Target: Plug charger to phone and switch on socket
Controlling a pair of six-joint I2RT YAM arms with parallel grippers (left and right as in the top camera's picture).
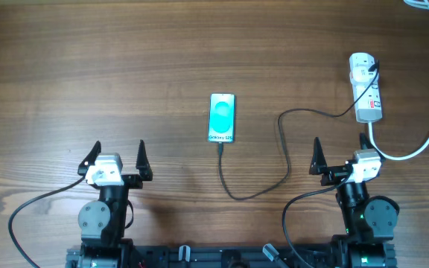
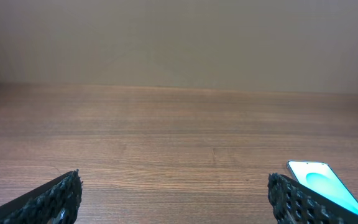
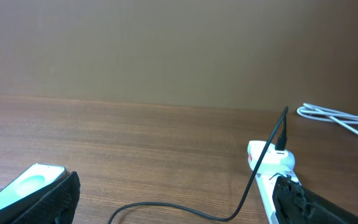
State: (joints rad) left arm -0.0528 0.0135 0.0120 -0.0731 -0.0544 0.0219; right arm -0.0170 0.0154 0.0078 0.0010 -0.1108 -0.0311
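Observation:
The phone [image 1: 222,117] lies flat mid-table, cyan screen up. It shows at the lower right of the left wrist view [image 2: 321,181] and at the lower left of the right wrist view [image 3: 25,186]. The thin black charger cable [image 1: 283,149] runs from the phone's near edge, where its tip [image 1: 220,147] lies, in a loop to a black plug [image 1: 369,72] in the white socket strip [image 1: 366,96], which also shows in the right wrist view [image 3: 270,160]. My left gripper [image 1: 118,157] is open and empty near the front. My right gripper [image 1: 341,154] is open and empty just before the strip.
The strip's thick white cord [image 1: 423,145] curves along the right side and off the top right corner; it shows far right in the right wrist view [image 3: 340,117]. A plain wall stands behind the wooden table.

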